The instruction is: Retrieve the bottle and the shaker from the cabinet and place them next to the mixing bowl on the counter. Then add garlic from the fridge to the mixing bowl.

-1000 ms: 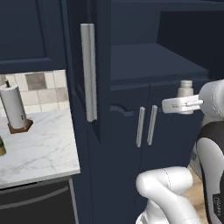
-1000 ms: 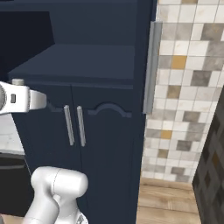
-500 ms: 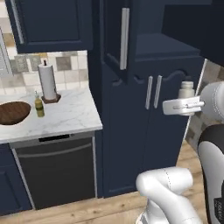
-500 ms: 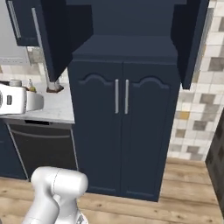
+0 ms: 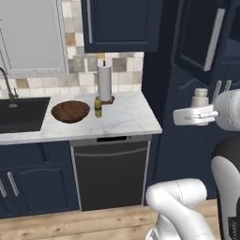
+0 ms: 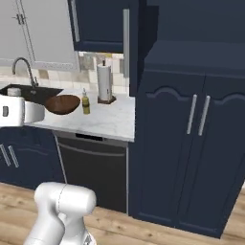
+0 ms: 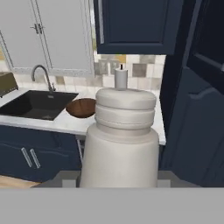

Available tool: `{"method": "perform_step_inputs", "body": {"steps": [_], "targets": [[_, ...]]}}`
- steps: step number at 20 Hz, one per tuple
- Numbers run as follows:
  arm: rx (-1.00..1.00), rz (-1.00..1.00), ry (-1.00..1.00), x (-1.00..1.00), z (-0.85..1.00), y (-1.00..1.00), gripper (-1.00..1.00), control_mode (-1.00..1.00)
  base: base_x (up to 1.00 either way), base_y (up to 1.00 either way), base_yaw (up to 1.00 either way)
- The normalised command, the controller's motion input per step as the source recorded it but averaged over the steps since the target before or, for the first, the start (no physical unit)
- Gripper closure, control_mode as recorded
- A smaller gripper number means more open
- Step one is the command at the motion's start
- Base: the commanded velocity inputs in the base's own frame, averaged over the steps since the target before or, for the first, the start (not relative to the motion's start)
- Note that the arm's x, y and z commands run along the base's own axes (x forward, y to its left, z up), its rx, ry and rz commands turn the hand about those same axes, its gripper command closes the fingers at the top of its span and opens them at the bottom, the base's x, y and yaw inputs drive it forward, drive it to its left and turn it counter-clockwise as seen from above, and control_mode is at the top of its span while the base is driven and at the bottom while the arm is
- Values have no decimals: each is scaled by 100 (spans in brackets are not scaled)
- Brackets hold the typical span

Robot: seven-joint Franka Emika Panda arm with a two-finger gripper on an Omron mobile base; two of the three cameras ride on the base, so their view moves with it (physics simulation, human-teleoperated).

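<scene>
Though bottle hidden elsewhere, shaker seemingly gripped

Shaker: pale grey-white, rounded ribbed cap, upright, up in air off counter, in front of navy cabinets; also seen at.
Bottle: slim olive-yellow, dark pour spout, upright on counter, just beside mixing bowl; also at.
Mixing bowl: wide shallow dark-brown wood, upright on white marble counter, between bottle and black sink; contents not discernible.
</scene>
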Motion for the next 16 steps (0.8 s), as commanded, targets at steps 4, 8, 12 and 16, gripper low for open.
{"method": "perform_step_inputs", "body": {"steps": [4, 8, 12, 16], "targets": [[0, 0, 0, 0, 0, 0, 100, 100, 100, 29, -3], [0, 0, 0, 0, 0, 0, 100, 100, 100, 15, -21], [0, 0, 0, 0, 0, 0, 100, 100, 36, 79, -13], [0, 0, 0, 0, 0, 0, 100, 100, 0, 98, 1]]}}
